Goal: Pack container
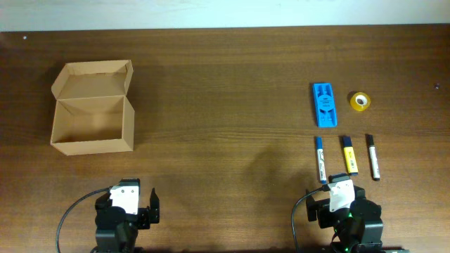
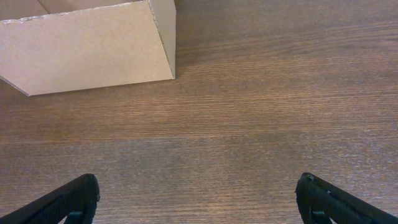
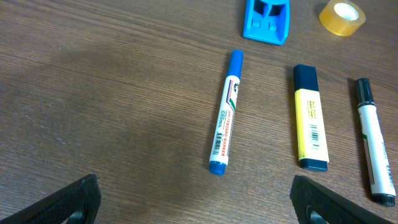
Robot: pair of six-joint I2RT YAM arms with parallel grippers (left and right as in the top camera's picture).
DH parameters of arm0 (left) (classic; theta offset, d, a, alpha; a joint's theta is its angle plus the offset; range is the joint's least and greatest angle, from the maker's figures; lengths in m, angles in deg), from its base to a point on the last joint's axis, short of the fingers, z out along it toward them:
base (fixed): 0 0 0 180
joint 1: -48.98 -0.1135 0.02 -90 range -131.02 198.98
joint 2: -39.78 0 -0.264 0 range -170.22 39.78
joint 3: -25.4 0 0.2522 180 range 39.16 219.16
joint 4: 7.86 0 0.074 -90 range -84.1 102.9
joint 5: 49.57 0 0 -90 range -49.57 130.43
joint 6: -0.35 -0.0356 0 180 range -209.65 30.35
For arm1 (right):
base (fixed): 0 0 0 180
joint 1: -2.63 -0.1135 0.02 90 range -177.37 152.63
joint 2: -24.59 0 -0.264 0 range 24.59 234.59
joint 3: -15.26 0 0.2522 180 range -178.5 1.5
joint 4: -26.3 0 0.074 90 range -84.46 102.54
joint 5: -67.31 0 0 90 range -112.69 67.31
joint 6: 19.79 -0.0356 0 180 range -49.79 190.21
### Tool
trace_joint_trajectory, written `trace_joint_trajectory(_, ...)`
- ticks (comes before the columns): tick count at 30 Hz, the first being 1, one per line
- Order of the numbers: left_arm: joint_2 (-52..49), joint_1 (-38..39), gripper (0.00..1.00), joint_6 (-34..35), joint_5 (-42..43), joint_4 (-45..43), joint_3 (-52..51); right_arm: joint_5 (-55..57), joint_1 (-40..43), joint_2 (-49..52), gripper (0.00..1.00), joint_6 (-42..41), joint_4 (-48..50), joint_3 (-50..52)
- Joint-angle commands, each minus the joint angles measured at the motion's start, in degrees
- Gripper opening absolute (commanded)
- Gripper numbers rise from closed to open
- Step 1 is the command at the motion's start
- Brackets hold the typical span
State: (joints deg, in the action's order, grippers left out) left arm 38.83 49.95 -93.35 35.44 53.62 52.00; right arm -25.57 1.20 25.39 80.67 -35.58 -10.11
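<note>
The wooden counter (image 1: 225, 84) carries the brown container (image 1: 91, 146) at its left, flap lid open, ahead of my left fingers (image 2: 68, 202), spread wide and empty. My right fingers (image 3: 62, 202), equally wide, face a blue case (image 3: 267, 18), yellow highlighter (image 3: 310, 118), blue marker (image 3: 225, 121), black marker (image 3: 371, 143) and a tape roll (image 3: 342, 17).

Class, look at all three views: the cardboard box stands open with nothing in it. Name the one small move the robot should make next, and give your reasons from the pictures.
Probably the right gripper should reach forward and lower over the blue-capped marker. Its jaws stand open and empty, that marker lies nearest and clear of its neighbours, and the container stands open and empty.
</note>
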Motion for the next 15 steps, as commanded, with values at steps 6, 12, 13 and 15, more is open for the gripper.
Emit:
trace_joint_trajectory(6, 0.6, 0.2, 1.0, -1.1, -0.9, 0.0, -0.7, -0.5, 0.6, -0.6, 0.99, -0.4, 0.2, 0.5)
trace_joint_trajectory(12, 0.6, 0.2, 1.0, -1.1, -0.9, 0.0, -0.7, -0.5, 0.6, -0.6, 0.99, -0.4, 0.2, 0.5)
trace_joint_trajectory(13, 0.6, 0.2, 0.99, -1.1, -0.9, 0.0, -0.7, -0.5, 0.6, -0.6, 0.99, -0.4, 0.2, 0.5)
trace_joint_trajectory(15, 0.6, 0.2, 1.0, -1.1, -0.9, 0.0, -0.7, -0.5, 0.6, -0.6, 1.0, -0.4, 0.2, 0.5)
